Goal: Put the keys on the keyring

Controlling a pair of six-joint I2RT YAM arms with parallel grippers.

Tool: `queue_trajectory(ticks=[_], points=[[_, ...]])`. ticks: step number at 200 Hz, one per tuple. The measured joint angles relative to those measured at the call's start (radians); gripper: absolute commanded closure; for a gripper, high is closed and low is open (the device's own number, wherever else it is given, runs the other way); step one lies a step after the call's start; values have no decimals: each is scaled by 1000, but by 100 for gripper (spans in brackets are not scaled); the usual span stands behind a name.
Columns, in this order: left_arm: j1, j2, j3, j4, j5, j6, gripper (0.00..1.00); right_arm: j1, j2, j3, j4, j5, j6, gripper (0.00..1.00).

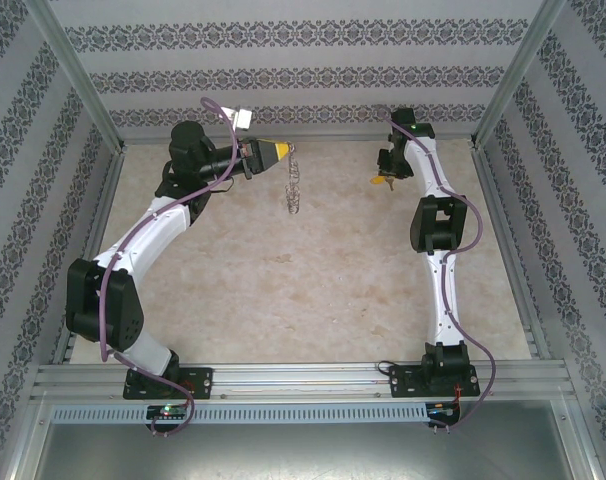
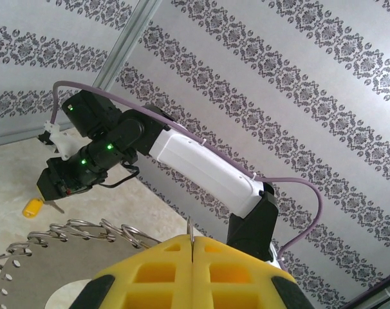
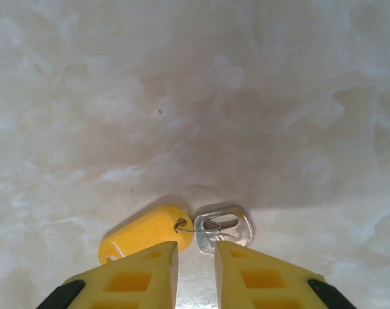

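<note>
We see two arms of one make. The left arm [image 1: 148,225] and right arm [image 1: 438,290] have smooth white shells on their long links and blocky black housings at the joints. A lilac cable [image 1: 116,270] runs along each, bowing clear at the joints and fastened to the white shell by small ties [image 2: 202,138]. Each arm stands on a black base [image 1: 435,378]. Small green lights [image 2: 85,161] glow on the right arm's black wrist, beside a white bracket [image 2: 58,141]. The left gripper [image 2: 192,239] and right gripper [image 3: 195,248] have yellow fingers [image 3: 127,280], moulded with rectangular pockets and edged in black on the outside.
</note>
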State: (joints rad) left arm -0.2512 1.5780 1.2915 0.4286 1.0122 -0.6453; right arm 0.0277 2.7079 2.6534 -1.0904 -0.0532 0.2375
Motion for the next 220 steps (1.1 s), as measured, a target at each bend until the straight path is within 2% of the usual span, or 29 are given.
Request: queue_trajectory(ticks=[69,167,181,211,220], points=[[12,0,-13,43,0,-23,100,0,1,2,-19,-4,0,87],[16,-56,-92,51,-13,-26,100,3,-17,-81,-9,-16,-5,93],[16,-76,-103,51,-19,-25,100,8,-20,-95,-6,-15,-4,88],[16,-106,-126,51,-25,-25,100,13,-43,-129,4,-14,-3,56],[17,-115,-135,51,-26,-25,100,14,-51,-139,6,-12,6,52]])
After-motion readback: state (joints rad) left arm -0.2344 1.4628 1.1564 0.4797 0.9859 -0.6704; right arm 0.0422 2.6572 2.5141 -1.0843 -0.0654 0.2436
